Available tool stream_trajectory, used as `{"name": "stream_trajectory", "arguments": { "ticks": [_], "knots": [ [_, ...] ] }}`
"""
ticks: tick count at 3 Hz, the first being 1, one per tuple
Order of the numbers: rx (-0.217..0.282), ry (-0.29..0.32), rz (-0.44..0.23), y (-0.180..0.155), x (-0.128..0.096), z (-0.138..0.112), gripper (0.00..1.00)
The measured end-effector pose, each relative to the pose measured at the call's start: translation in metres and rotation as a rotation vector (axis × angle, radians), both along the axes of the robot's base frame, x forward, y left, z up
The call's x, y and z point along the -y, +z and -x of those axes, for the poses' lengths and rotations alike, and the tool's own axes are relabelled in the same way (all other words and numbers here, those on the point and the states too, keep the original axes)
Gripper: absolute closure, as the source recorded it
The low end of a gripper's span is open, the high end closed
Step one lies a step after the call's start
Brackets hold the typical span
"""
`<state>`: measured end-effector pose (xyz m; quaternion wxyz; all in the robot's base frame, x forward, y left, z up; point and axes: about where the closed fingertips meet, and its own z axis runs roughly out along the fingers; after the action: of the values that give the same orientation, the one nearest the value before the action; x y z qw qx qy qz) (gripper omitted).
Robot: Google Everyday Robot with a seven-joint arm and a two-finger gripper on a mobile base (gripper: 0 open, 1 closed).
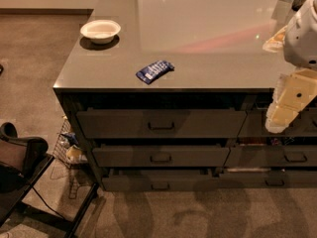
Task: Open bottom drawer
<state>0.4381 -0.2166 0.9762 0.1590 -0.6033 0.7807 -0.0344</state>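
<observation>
Grey counter, bottom drawer beneath, gripper cropped at right

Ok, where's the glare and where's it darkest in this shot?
Camera view: glare washes the far half of the countertop; the bottom drawer sits in dim shadow; the gripper, at the right edge higher than the counter's edge, is brightly lit.

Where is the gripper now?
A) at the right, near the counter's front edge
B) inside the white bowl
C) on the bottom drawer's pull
A: the gripper hangs at the right, higher than the front edge of the counter, well above the bottom drawer.
</observation>
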Motion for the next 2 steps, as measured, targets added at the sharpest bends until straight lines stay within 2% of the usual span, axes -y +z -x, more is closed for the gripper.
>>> {"name": "stream_trajectory", "arguments": {
  "ticks": [2],
  "knots": [
    [0.026, 0.013, -0.029, -0.015, 0.004, -0.001, 0.0]
  ]
}}
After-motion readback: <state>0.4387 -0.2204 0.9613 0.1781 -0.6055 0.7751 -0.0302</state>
